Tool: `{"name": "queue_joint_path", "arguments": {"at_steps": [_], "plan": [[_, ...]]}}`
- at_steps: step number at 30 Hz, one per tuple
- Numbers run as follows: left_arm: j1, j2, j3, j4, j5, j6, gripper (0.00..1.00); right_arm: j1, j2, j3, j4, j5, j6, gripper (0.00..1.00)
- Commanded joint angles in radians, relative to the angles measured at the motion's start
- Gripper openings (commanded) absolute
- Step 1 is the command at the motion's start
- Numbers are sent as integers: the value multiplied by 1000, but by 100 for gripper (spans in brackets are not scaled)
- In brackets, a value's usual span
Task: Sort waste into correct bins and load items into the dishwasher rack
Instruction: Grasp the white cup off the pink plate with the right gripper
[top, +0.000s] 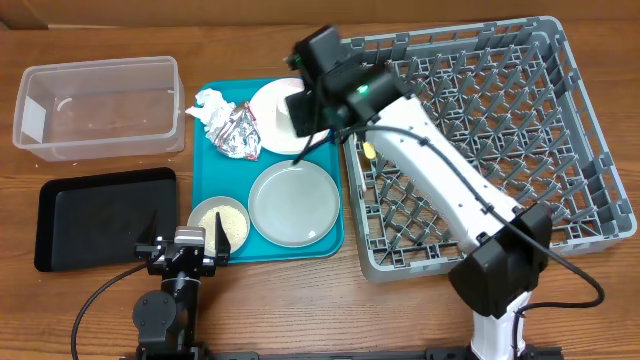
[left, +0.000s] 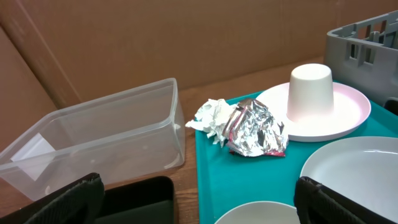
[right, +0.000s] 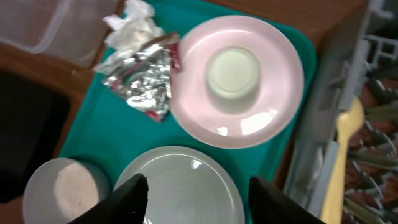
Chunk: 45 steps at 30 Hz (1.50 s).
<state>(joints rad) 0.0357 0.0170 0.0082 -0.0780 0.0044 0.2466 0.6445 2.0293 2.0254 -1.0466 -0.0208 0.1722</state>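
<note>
On the teal tray (top: 225, 165) lie the crumpled white napkin (top: 209, 103), the foil wrapper (top: 236, 131), a white plate (top: 270, 105) with an upturned white cup (left: 310, 92) on it, a pale grey-blue plate (top: 294, 204) and a small bowl of rice-like grains (top: 219, 221). The yellow spoon (right: 341, 149) lies in the grey rack (top: 500, 150). My right gripper (right: 198, 194) is open and empty, above the white plate and close to the cup (right: 232, 72). My left gripper (left: 199, 202) is open and empty, at the tray's near left corner. The fork is out of view.
The clear tub (top: 100, 105) stands at the back left, empty. The black tray (top: 100, 215) lies in front of it, beside my left gripper. The right arm (top: 440, 180) reaches over the rack's left side.
</note>
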Motion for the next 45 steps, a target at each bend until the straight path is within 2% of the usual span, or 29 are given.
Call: {"name": "queue_joint_path", "arguments": {"at_steps": [1,7,11,17,19,24,34,38,40,45], "plan": [[10,-5,-2,0,4,8,100,7,-13,61,40,28,2,59],[10,-5,-2,0,4,8,100,-35,58,61,138,26,3,62],[10,-5,-2,0,4,8,100,-46,137,61,185,-7,-44,79],[10,-5,-2,0,4,8,100,-45,221,61,258,-6,-106,96],[10,-5,-2,0,4,8,100,-45,245,61,284,-6,-140,98],[10,-5,-2,0,4,8,100,-45,289,60,310,-7,-154,98],[10,-5,-2,0,4,8,100,-47,351,53,355,-3,-154,91],[10,-5,-2,0,4,8,100,-46,356,51,373,-3,-154,87],[10,-5,-2,0,4,8,100,-45,356,51,381,-3,-154,80],[10,-5,-2,0,4,8,100,-45,357,39,388,-2,-151,76]]}}
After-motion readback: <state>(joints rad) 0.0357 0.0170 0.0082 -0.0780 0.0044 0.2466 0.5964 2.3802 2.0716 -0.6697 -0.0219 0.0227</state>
